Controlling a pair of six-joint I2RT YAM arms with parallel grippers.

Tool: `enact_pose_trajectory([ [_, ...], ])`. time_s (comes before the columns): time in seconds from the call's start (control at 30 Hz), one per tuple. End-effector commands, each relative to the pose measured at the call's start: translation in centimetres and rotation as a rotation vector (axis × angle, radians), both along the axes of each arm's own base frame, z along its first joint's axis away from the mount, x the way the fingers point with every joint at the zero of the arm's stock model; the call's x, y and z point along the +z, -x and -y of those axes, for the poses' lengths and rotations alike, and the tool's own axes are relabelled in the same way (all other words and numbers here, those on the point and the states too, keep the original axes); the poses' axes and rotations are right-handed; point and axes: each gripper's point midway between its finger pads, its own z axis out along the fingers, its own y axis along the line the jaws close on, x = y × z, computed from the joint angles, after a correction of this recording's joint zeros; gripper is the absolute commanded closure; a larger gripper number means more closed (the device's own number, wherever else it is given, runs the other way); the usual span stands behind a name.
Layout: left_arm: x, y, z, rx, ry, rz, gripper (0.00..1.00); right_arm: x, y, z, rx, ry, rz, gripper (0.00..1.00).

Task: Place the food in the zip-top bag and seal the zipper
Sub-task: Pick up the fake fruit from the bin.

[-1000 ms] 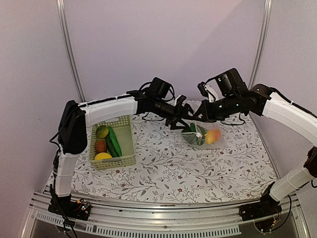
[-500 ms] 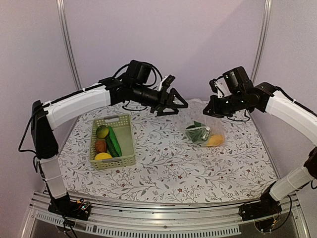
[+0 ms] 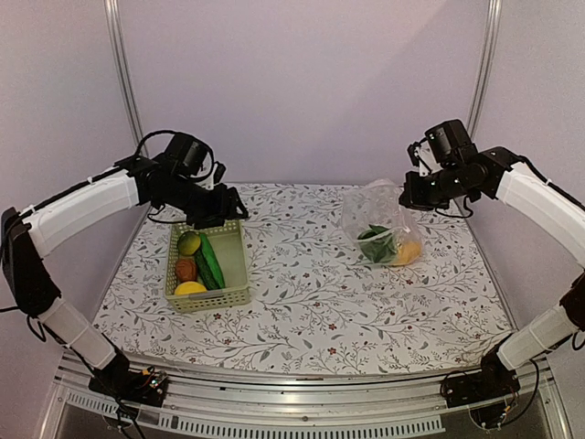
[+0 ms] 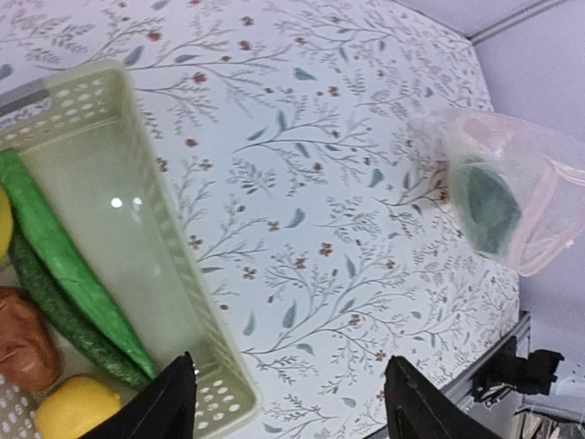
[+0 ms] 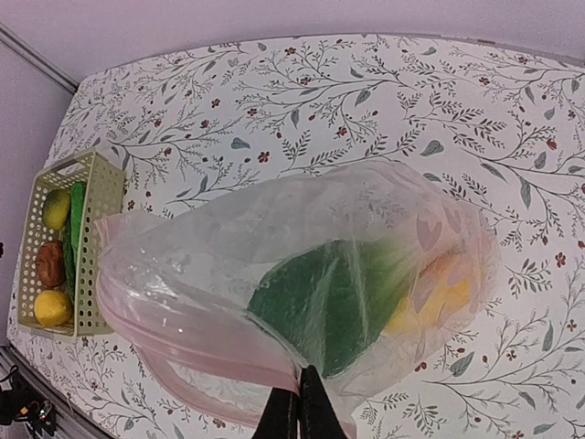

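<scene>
The clear zip-top bag (image 3: 379, 219) hangs from my right gripper (image 3: 409, 203), which is shut on its mouth edge (image 5: 297, 402). The pink zipper (image 5: 183, 334) curves along the open mouth. Inside lie a dark green piece (image 5: 338, 302) and an orange-yellow piece (image 5: 439, 297). My left gripper (image 3: 227, 208) is open and empty above the far right corner of the basket (image 3: 234, 265); in the left wrist view its fingers (image 4: 174, 402) straddle the basket's rim. The basket holds a cucumber (image 4: 64, 261), lemons (image 3: 189, 242) and a reddish-brown piece (image 4: 23, 338).
The pale green slotted basket (image 4: 174, 265) stands at the table's left. The floral tablecloth (image 3: 302, 293) covers the table. A metal rail runs along the near edge (image 3: 302, 393). Purple walls close the back and sides.
My left arm has swung left from the bag's mouth to above the basket. My right gripper has shifted the bag's edge right, and the bag now hangs taller.
</scene>
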Motion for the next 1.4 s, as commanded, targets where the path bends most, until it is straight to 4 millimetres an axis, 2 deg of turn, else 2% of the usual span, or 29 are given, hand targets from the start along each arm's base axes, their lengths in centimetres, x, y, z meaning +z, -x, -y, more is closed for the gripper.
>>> enact_pose_trajectory([
  [0.0, -3.9, 0.0, -7.3, 0.167, -0.246, -0.068, 0.28, 0.9, 0.2, 0.3, 0.030, 0.003, 0.028, 1.00],
  [0.07, -4.9, -0.5, -9.4, 0.217, -0.341, -0.075, 0.25, 0.9, 0.5, -0.6, 0.067, -0.037, 0.023, 1.00],
  [0.2, -6.8, -2.1, -12.1, 0.258, -0.478, -0.095, 0.22, 0.7, 0.8, -1.3, 0.089, -0.075, 0.013, 1.00],
  [0.33, -7.9, -4.1, -13.5, 0.268, -0.584, -0.101, 0.19, 0.6, 1.0, -1.6, 0.105, -0.093, 0.006, 1.00],
  [0.43, -8.5, -5.6, -14.6, 0.294, -0.662, -0.103, 0.13, 0.5, 1.2, -1.7, 0.112, -0.093, 0.004, 1.00],
  [0.67, -10.8, -8.2, -16.4, 0.300, -0.773, -0.131, 0.13, 0.6, 1.5, -1.8, 0.114, -0.110, 0.000, 1.00],
  [0.93, -13.7, -9.3, -17.7, 0.292, -0.871, -0.173, 0.17, 0.5, 1.9, -1.6, 0.108, -0.117, -0.004, 1.00],
  [1.17, -16.1, -9.7, -19.1, 0.296, -0.900, -0.206, 0.24, 0.1, 2.1, -1.6, 0.102, -0.125, -0.019, 1.00],
  [1.37, -17.8, -9.9, -19.3, 0.273, -0.906, -0.228, 0.33, -0.1, 2.1, -1.7, 0.100, -0.130, -0.028, 1.00],
])
